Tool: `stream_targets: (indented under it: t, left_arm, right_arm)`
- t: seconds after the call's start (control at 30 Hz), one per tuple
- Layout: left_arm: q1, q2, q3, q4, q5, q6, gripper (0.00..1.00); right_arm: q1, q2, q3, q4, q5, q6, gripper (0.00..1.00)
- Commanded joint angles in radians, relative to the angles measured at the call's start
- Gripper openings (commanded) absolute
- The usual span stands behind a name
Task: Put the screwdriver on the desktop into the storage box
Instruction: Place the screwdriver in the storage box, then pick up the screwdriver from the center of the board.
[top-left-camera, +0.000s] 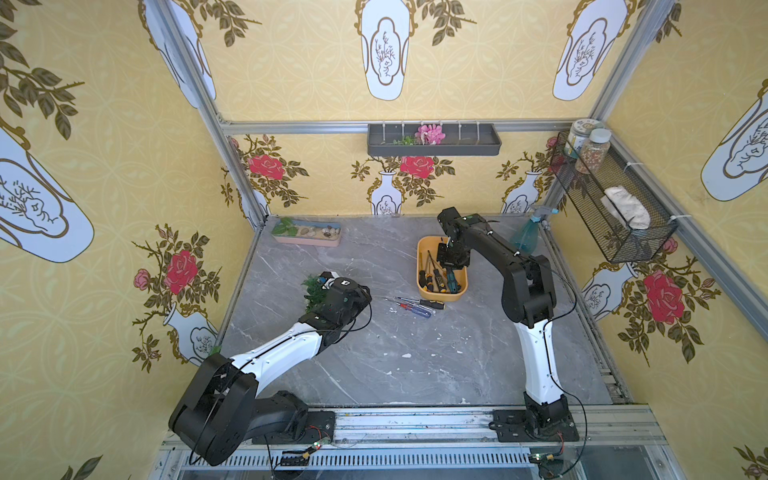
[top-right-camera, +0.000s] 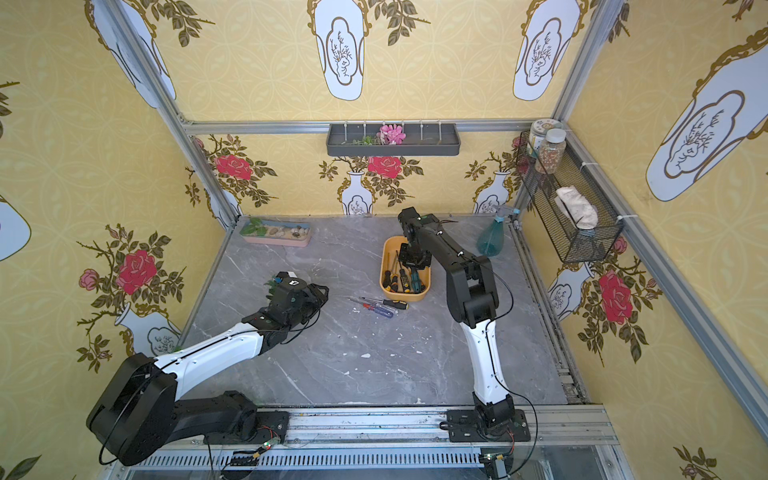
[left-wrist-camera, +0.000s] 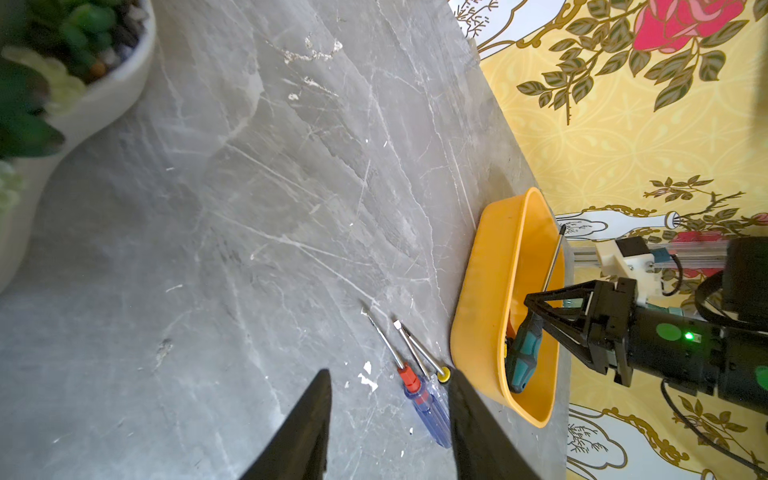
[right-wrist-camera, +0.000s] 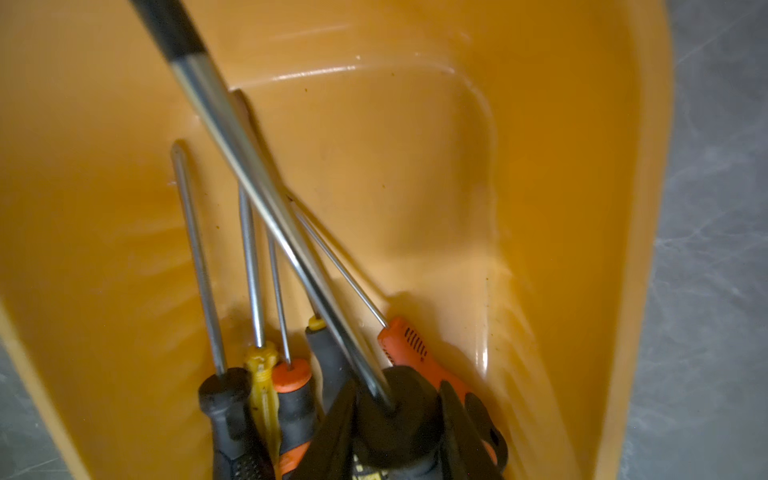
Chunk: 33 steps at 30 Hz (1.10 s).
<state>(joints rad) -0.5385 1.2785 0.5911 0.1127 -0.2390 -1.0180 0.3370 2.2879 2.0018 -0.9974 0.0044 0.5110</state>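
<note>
Closest to the right wrist lens: black collar of a teal-and-black rubber-handled screwdriver (right-wrist-camera: 395, 411), flanked by the fingers (right-wrist-camera: 336, 436) of the right gripper (right-wrist-camera: 395, 399). Both fingers look to touch the handle; whether they clamp it or merely stand against it, cannot tell. Handle end sits low inside the orange-yellow plastic storage box (left-wrist-camera: 478, 316), steel shaft slanting upward. Several other screwdrivers (right-wrist-camera: 262, 374) lie on the box floor beneath.

Judged step: drop-off of this screwdriver. Next move calls for jaws spread clear of the handle, then a straight lift so the shaft is not dragged out.

Three more lie on the grey marble desktop (top-left-camera: 395, 365), just beside the box's near wall: clear blue-handled screwdriver with red collar (top-left-camera: 419, 311), clear-handled screwdriver and black-and-yellow-handled screwdriver (top-left-camera: 432, 304), side by side, very close. Near them hovers the left gripper (left-wrist-camera: 390, 372), jaws apart, empty. Taking one alone will need a narrow, well-placed pinch.
</note>
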Motion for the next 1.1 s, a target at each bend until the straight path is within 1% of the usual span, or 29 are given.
stream_targets:
  t: [0.0, 0.13, 0.27, 0.37, 0.5, 0.63, 0.73, 0.97, 1.07]
  left_arm:
    - [0.0, 0.018, 0.007, 0.027, 0.023, -0.009, 0.47]
    - [0.0, 0.05, 0.022, 0.024, 0.048, -0.018, 0.47]
    - [0.0, 0.067, 0.03, 0.025, 0.06, -0.034, 0.47]
    - [0.0, 0.071, 0.03, 0.026, 0.056, -0.046, 0.47]
    - [0.003, 0.073, 0.024, 0.014, 0.041, -0.085, 0.47]
    - [0.026, 0.062, 0.002, -0.001, 0.043, -0.143, 0.47]
    - [0.037, 0.036, -0.018, -0.013, 0.033, -0.171, 0.47]
    - [0.046, -0.023, -0.05, -0.036, 0.007, -0.193, 0.46]
    - [0.049, -0.04, -0.055, -0.044, 0.0, -0.192, 0.47]
  right_arm:
    - [0.005, -0.001, 0.009, -0.009, 0.016, -0.009, 0.48]
    - [0.003, -0.043, 0.005, -0.01, 0.017, -0.024, 0.58]
    - [0.028, -0.163, -0.076, 0.051, 0.028, -0.089, 0.63]
    - [0.096, -0.262, -0.162, 0.11, -0.007, -0.179, 0.63]
    - [0.223, -0.316, -0.25, 0.138, -0.081, -0.317, 0.62]
    - [0.332, -0.297, -0.306, 0.124, -0.113, -0.408, 0.59]
    - [0.379, -0.252, -0.309, 0.114, -0.109, -0.44, 0.55]
    - [0.396, -0.145, -0.262, 0.105, -0.07, -0.47, 0.47]
    - [0.399, -0.117, -0.243, 0.096, -0.065, -0.486, 0.46]
